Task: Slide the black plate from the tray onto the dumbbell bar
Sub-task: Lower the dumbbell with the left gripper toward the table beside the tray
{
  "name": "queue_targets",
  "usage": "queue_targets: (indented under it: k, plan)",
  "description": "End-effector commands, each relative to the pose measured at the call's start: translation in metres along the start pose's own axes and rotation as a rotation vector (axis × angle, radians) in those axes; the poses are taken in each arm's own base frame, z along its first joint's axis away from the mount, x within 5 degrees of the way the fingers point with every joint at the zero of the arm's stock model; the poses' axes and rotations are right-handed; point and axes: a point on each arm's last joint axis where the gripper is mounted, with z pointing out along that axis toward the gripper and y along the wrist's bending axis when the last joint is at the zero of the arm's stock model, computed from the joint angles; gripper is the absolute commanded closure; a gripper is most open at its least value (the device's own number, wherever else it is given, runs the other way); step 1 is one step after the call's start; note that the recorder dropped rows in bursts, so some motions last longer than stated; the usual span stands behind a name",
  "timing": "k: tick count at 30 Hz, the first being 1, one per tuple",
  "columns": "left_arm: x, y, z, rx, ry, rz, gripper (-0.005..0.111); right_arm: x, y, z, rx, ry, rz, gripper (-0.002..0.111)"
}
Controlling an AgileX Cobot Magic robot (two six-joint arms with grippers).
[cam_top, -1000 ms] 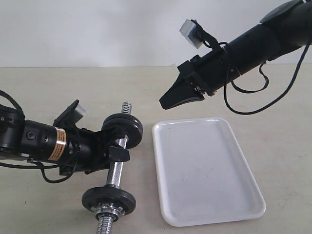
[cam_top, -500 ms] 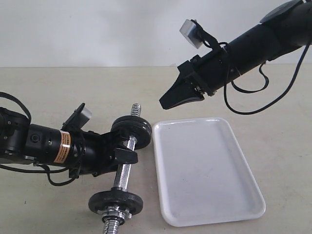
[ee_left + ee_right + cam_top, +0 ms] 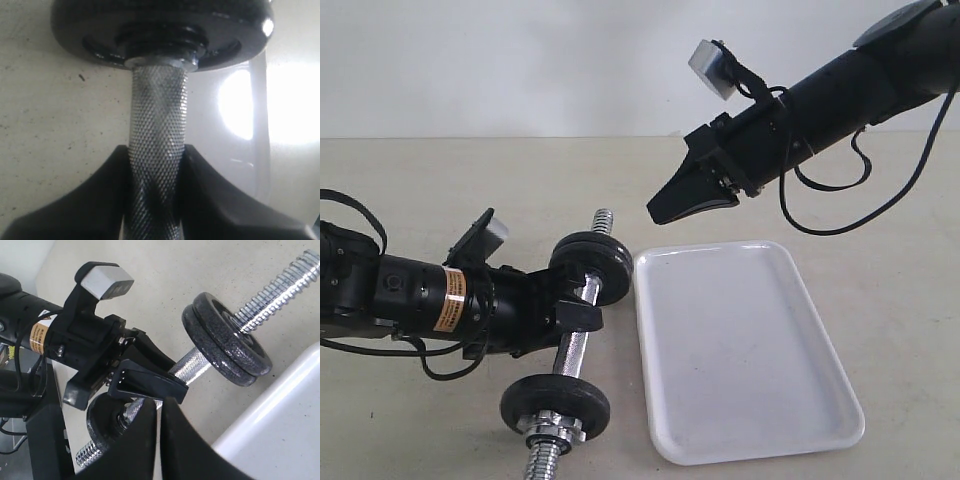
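Note:
My left gripper (image 3: 578, 318) is shut on the knurled middle of the dumbbell bar (image 3: 570, 350), held just off the table beside the tray's left edge. In the left wrist view both fingers press the bar (image 3: 157, 145). Two black plates (image 3: 227, 347) sit together on the bar's far end, and a third black plate (image 3: 555, 405) sits at the near end above a silver nut (image 3: 552, 427). The white tray (image 3: 740, 345) shows no disc on it. My right gripper (image 3: 660, 212) hangs shut in the air over the tray's far left corner, holding nothing.
The beige table (image 3: 440, 190) runs back to a pale wall. The bar's threaded ends (image 3: 603, 218) stick out past the plates. A cable (image 3: 840, 210) loops under the right arm.
My left gripper has carried the dumbbell to the right, closer to the tray's edge. The right arm has not moved.

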Motion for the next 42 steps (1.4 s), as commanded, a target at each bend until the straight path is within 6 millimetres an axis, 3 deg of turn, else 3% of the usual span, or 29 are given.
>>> queue_targets:
  k: [1, 31, 39, 42]
  plan:
    - [-0.0086, -0.0265, -0.0053, 0.208, -0.034, 0.004, 0.102, -0.002, 0.0053, -0.0039, -0.001, -0.003, -0.024, 0.109]
    - [-0.0091, -0.0277, -0.0056, 0.221, -0.042, 0.034, 0.102, -0.002, 0.0053, -0.0039, -0.001, -0.003, -0.024, 0.109]
    - [-0.0091, -0.0273, -0.0055, 0.216, -0.044, 0.042, 0.076, -0.0017, 0.0051, -0.0039, 0.002, 0.0, -0.025, 0.109]
    - [-0.0092, -0.0265, -0.0054, 0.206, -0.045, 0.041, 0.073, -0.0017, 0.0051, -0.0039, 0.002, 0.0, -0.025, 0.109]
